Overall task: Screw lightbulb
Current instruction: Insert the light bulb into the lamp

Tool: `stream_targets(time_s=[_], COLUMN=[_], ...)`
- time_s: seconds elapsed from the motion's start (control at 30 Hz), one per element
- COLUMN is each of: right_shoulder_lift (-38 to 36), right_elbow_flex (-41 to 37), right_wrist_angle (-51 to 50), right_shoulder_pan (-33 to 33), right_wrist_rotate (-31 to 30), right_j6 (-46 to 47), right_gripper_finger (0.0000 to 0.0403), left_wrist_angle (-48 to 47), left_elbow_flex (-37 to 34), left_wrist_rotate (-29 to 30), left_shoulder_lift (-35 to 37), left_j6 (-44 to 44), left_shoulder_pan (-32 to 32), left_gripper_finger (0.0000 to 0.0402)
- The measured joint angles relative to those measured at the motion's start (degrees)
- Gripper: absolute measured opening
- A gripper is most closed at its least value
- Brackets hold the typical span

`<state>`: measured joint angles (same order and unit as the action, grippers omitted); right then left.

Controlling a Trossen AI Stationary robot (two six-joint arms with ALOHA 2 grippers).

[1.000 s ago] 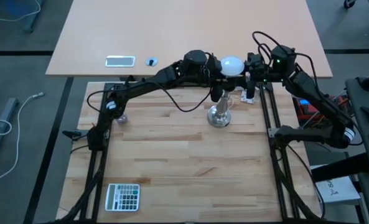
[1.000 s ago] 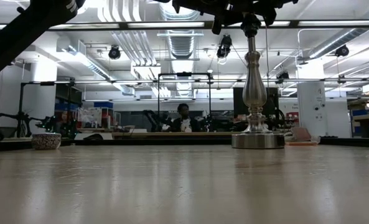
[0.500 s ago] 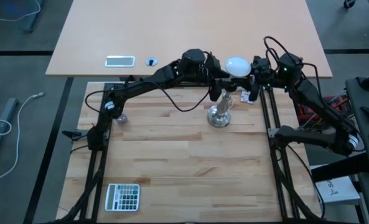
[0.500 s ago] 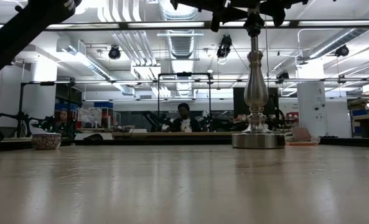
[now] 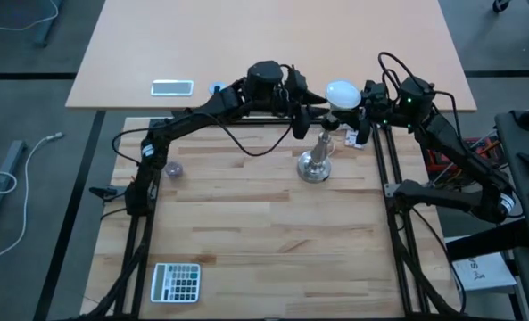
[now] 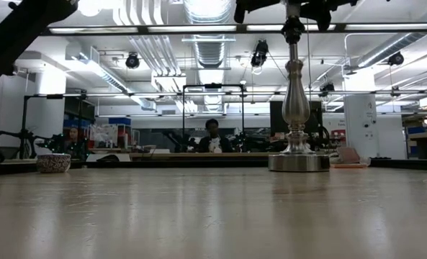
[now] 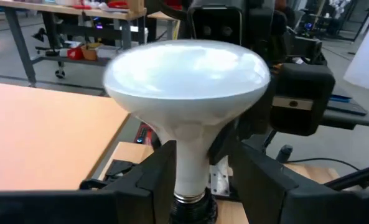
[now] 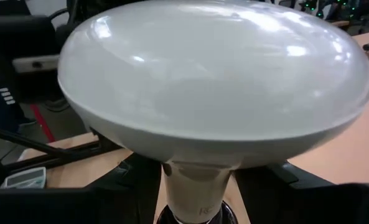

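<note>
Wood table (image 5: 246, 223), metal stand (image 5: 315, 166) holding bulb (image 5: 342, 92), left gripper (image 5: 310, 114) spread beside its neck, right gripper (image 5: 364, 105) fingers unclear, calculator (image 5: 176, 282), workshop behind.

Lightbulb (image 5: 341, 91): frosted white globe, pale neck, dark band at the screw base. 
Stand (image 5: 315, 166): polished silver metal. 
Left hand (image 7: 200, 180) and right hand (image 5: 364, 101): black, as are both arms and cables. 
Desk (image 5: 264, 223): light wood in jointed strips; the far panel (image 5: 264, 45) plain peach-tan. 
Calculator (image 5: 176, 282): white-grey with dark keys. 
Floor (image 5: 23, 134): dark grey.
</note>
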<state>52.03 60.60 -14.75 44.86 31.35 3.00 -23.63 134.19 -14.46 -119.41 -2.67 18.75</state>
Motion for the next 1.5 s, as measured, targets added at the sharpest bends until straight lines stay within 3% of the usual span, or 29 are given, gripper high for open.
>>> stream_targets(time_s=[0.57, 1.23, 1.5], right_shoulder_lift=[1.4, 5.5, 5.4], right_elbow_flex=[0.1, 8.3, 8.2], right_wrist_angle=[0.1, -11.4, -12.6], right_shoulder_pan=[-0.2, -1.5, -1.5], right_wrist_rotate=[-0.1, -1.7, -1.8], right_j6=[-1.0, -6.3, -7.6], right_gripper_finger=[0.0164, 0.0162, 0.0162], left_wrist_angle=[2.0, -2.6, 2.0], left_elbow_flex=[-0.1, 0.0, 0.1], left_wrist_rotate=[0.3, 4.9, 9.4], left_shoulder_lift=[0.3, 2.9, 7.0], left_j6=[-0.8, 1.4, 2.7], left_shoulder_pan=[0.2, 1.3, 1.4], left_gripper_finger=[0.0216, 0.0182, 0.0185])
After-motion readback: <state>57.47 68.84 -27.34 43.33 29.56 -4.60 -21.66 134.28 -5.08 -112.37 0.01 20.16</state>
